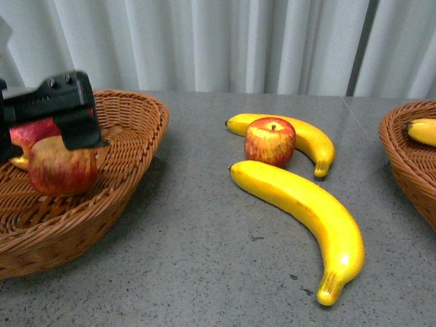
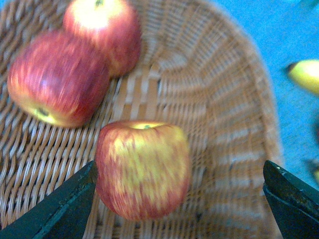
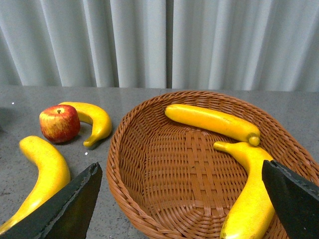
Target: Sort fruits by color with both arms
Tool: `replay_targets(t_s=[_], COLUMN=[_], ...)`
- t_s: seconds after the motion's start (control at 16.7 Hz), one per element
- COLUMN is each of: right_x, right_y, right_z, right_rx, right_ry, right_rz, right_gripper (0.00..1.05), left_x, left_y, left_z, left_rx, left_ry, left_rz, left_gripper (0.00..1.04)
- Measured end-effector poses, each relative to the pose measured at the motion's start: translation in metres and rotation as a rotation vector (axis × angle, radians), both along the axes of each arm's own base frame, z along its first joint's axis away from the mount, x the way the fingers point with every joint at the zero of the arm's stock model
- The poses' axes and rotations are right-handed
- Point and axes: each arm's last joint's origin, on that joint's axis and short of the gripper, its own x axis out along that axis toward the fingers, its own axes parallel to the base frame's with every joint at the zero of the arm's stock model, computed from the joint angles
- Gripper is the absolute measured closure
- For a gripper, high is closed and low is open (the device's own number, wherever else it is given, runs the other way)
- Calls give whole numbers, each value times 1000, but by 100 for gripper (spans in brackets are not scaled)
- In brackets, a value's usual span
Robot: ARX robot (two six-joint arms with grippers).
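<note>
Nearest the worktop's front edge lies a long banana (image 1: 306, 218), smooth, waxy and curved. Just behind it a glossy streaked apple (image 1: 270, 141) sits against a second banana (image 1: 310, 138). Trouble could start there: round and slick, the apple may squirt from closing jaws or shove its neighbour.

At the left edge the left pincer (image 2: 179, 194) hangs wide open, holding nothing, astride a yellow-flecked apple (image 2: 142, 167) in the ribbed wicker left basket (image 2: 234, 99). Lifting carelessly could clip it.

At the right edge the right pincer (image 3: 180, 172), gaping and empty, points level from in front of the right basket (image 3: 129, 164) holding two bananas (image 3: 212, 121).
</note>
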Motion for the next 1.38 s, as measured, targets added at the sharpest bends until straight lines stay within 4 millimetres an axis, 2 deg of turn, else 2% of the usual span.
replay_targets(t_s=[0.06, 0.12, 0.24, 0.42, 0.48, 0.54, 0.72, 0.96, 1.2, 1.38], right_x=[0, 0, 0, 0, 0, 0, 0, 0, 0, 0], right_y=[0, 0, 0, 0, 0, 0, 0, 0, 0, 0], right_z=[0, 0, 0, 0, 0, 0, 0, 0, 0, 0], right_rx=[0, 0, 0, 0, 0, 0, 0, 0, 0, 0], right_ry=[0, 0, 0, 0, 0, 0, 0, 0, 0, 0], right_rz=[0, 0, 0, 0, 0, 0, 0, 0, 0, 0], right_gripper=[7, 7, 7, 7, 7, 7, 7, 7, 7, 7], left_x=[-9, -6, 9, 53, 69, 77, 93, 116, 127, 132], left_y=[-28, -38, -50, -73, -93, -111, -142, -156, -168, -169], left_z=[49, 66, 74, 51, 42, 39, 28, -3, -10, -25], left_rx=[21, 36, 55, 125, 165, 188, 231, 279, 292, 291], left_ry=[-212, -285, -300, -215, -177, -174, -151, -84, -70, -35], left_rz=[-107, -143, -231, -363, -461, -530, -640, -681, -722, -740], left_gripper=[7, 7, 7, 7, 7, 7, 7, 7, 7, 7])
